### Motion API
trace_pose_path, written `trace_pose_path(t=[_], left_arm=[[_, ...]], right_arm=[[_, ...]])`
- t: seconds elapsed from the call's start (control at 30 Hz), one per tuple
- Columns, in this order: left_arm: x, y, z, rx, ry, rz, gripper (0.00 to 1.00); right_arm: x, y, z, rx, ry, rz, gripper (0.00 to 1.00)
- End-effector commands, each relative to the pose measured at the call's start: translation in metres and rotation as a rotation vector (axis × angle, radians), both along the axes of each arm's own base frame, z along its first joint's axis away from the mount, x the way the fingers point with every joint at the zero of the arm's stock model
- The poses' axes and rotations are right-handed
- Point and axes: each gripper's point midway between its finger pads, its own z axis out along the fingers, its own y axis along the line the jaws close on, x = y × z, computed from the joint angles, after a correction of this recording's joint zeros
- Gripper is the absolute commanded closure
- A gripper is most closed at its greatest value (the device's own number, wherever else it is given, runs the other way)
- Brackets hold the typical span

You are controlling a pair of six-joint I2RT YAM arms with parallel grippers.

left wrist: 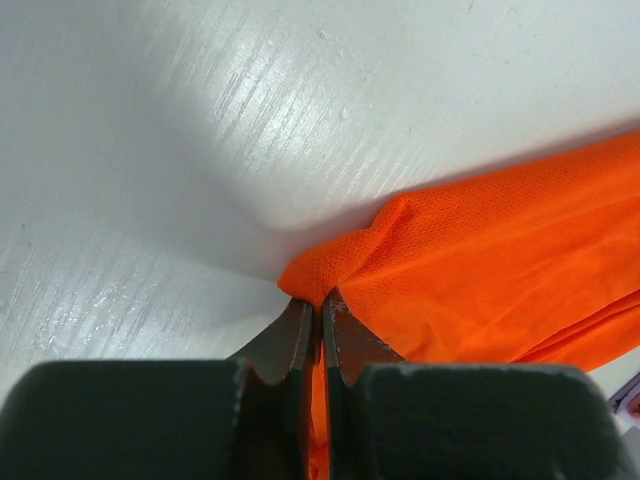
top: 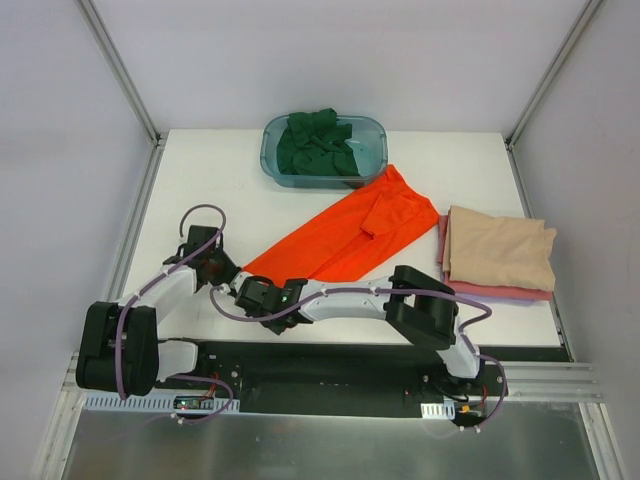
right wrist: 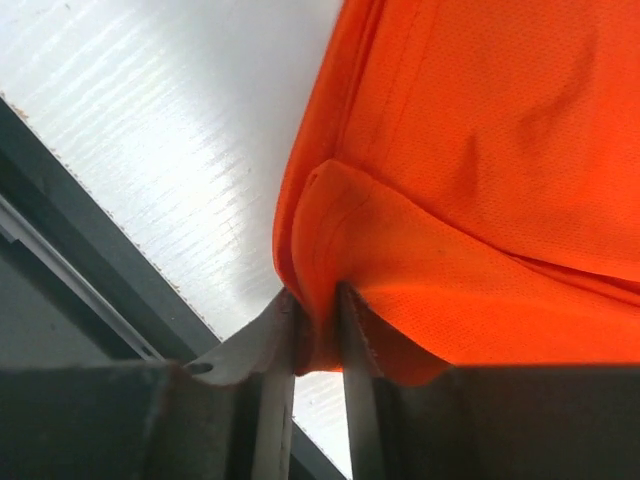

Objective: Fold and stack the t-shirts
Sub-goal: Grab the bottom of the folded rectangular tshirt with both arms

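Orange-red t-shirt (top: 345,240) — folded into a long strip — runs diagonally from lower centre towards upper right. Dark green t-shirt (top: 320,145) lies crumpled at top centre. Folded beige t-shirt (top: 498,250) at right tops pink t-shirt (top: 470,287) and purple t-shirt (top: 530,299) — only their edges show.

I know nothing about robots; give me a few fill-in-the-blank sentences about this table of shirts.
The orange shirt is pinched by ____ pincers, the left pincer and the right pincer.
The dark green shirt lies ____ the teal tub.
The top shirt of the folded pile is ____.
Missing: two; inside; beige.
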Motion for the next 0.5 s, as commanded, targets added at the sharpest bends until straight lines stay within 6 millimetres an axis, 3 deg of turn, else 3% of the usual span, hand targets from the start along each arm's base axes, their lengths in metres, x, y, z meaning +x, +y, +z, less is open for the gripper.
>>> trace_pose_path(t=[0.0, 0.07, 0.2, 0.33, 0.47], left_arm=[[-0.021, 0.009, -0.008, 0.033, 0.06, 0.018, 1.0], [-0.023, 0.014, -0.002, 0.053, 0.046, 0.043, 1.0], [-0.029, 0.033, 0.014, 0.125, -0.002, 0.124, 1.0], [-0.033, 0.04, 0.041, 0.139, -0.099, 0.168, 1.0], [-0.031, 0.036, 0.068, 0.096, -0.198, 0.168, 1.0]], right_arm=[[-0.006, -0.004, 0.002, -0.026, -0.01, -0.005, 0.82], [-0.013, 0.002, 0.01, 0.02, 0.013, 0.016, 0.91], [-0.035, 0.02, 0.035, 0.179, 0.108, 0.084, 0.99], [-0.058, 0.034, 0.067, 0.315, 0.208, 0.157, 0.99], [-0.056, 0.027, 0.085, 0.35, 0.197, 0.138, 0.99]])
